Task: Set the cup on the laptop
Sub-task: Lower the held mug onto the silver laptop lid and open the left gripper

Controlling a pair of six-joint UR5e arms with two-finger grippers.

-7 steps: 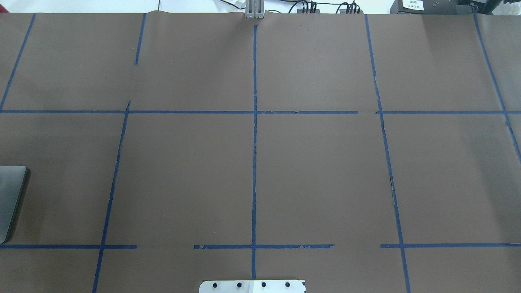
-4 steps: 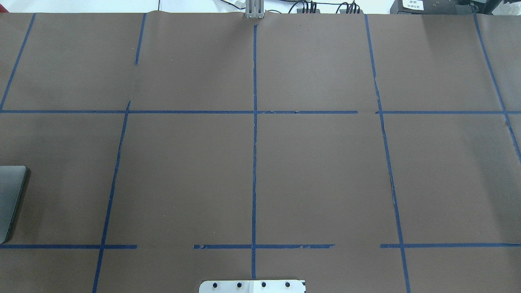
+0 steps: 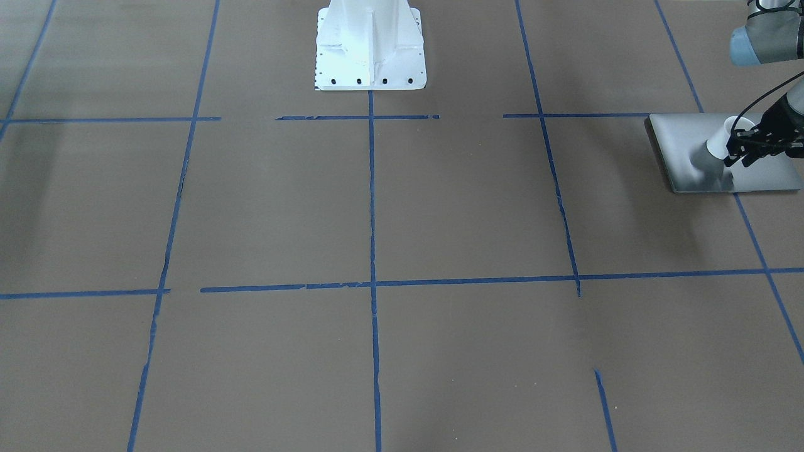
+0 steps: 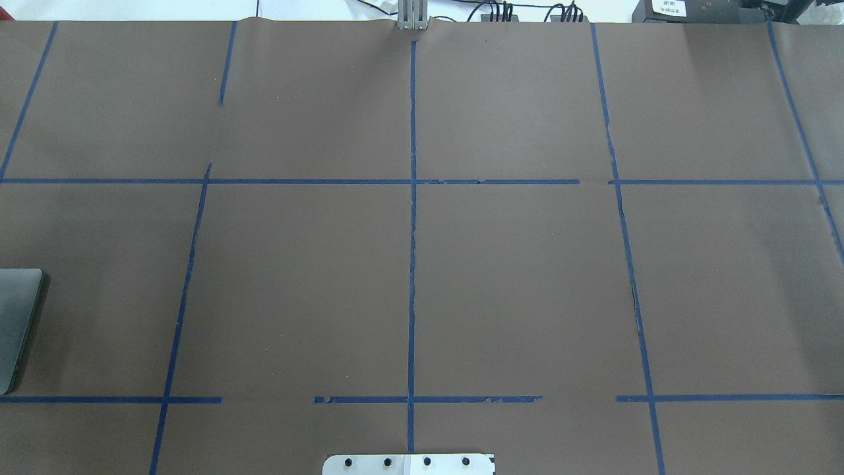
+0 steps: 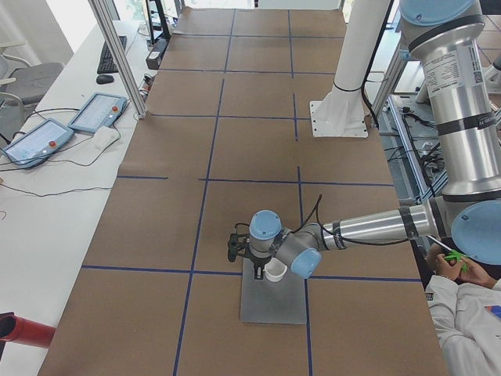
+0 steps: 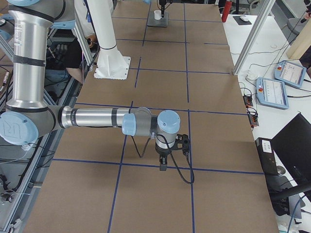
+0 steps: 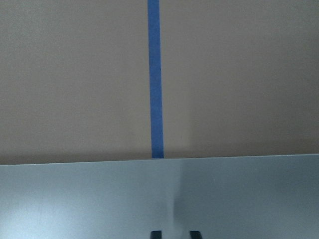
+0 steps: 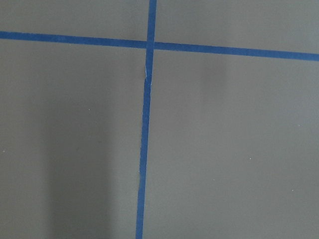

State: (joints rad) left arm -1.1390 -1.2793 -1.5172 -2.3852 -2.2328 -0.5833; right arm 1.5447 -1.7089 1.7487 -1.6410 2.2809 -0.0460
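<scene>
**A:** What are the surfaces like?

**B:** Matte brown paper (image 4: 527, 277) covers the table. Blue tape (image 4: 413, 264) rules it into squares and is frayed and broken in places. The laptop (image 3: 681, 135) is a thin, smooth, silver-grey slab with rounded corners, and its lid is glossy enough to carry a blurred dark reflection. The cup (image 3: 721, 139) is small, white plastic with a round rim.

**A:** And where does the cup sit?

**B:** It is upright over the laptop's lid, on the half nearer the table's middle. Its reflection runs straight from its base, so it is on the lid or just above it. Which of the two cannot be told.

**A:** Anything different from a second ago?

**B:** The overhead view catches only a strip of the laptop at its left edge. That strip lies in the same place, and its lid looks the same as it did a second ago.

**A:** The tools?

**B:** The left gripper (image 3: 736, 157) points down at the cup's side. Its fingertips (image 7: 156, 234) are drawn in to a narrow gap close over the lid, opening slightly beside the cup. Whether they still touch the wall cannot be made out. The right gripper (image 6: 163, 165) hangs pointing down over bare paper near a tape crossing, well apart from the laptop. It shows only from the side, so how wide it stands cannot be told.
</scene>
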